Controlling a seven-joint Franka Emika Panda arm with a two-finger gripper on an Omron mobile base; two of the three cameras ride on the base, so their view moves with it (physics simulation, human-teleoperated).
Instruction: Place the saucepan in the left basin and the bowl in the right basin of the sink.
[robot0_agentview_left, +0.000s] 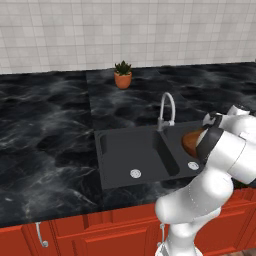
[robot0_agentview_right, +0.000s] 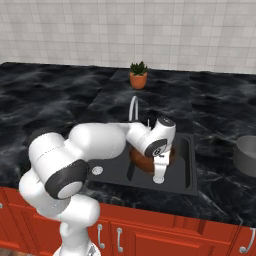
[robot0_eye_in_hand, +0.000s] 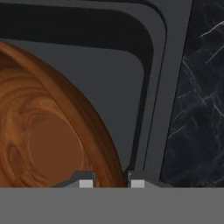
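The reddish-brown wooden bowl (robot0_agentview_left: 191, 141) hangs tilted over the narrow right basin (robot0_agentview_left: 185, 159) of the black sink, just right of the divider. My gripper (robot0_eye_in_hand: 111, 182) is shut on the bowl (robot0_eye_in_hand: 48, 140), with its rim between the two fingertips. From the right base view, the hand points down with its fingers (robot0_agentview_right: 159, 176) at the bowl's (robot0_agentview_right: 144, 161) near edge, inside the right basin (robot0_agentview_right: 183, 161). The wide left basin (robot0_agentview_left: 127, 150) holds nothing but its drain. The grey saucepan (robot0_agentview_right: 246, 156) stands on the counter far right of the sink, its handle out of view.
A curved silver faucet (robot0_agentview_left: 167, 107) rises behind the divider, close to the bowl. A small terracotta plant pot (robot0_agentview_left: 123, 77) stands at the back of the black marble counter. My own arm hides the sink's front right corner in the left base view.
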